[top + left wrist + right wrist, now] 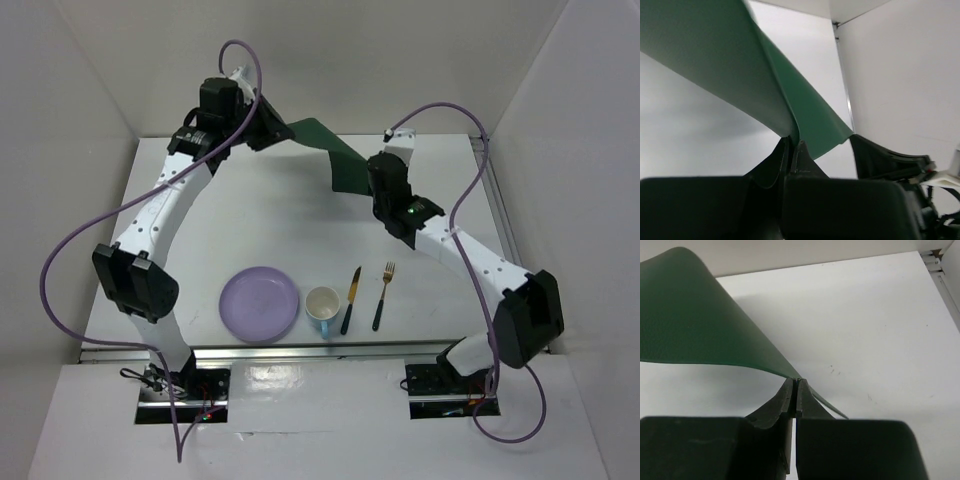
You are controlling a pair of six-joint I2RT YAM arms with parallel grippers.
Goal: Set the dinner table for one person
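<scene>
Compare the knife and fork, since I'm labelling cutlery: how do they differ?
The knife ends in one solid gold blade, the fork in split gold tines. The knife lies beside the cup; the fork lies further right. Both have dark handles and lie tilted alike on the dinner table.

Brightness: bright, even white light across the dinner table (280, 220).
Shadows: soft and grey, beneath the raised green placemat (345, 165).
Glare: pale reflections on the glossy near ledge (300, 370).
Focus: overhead view sharp; left gripper (792, 145) and right gripper (796, 382) bodies blur close up.
</scene>
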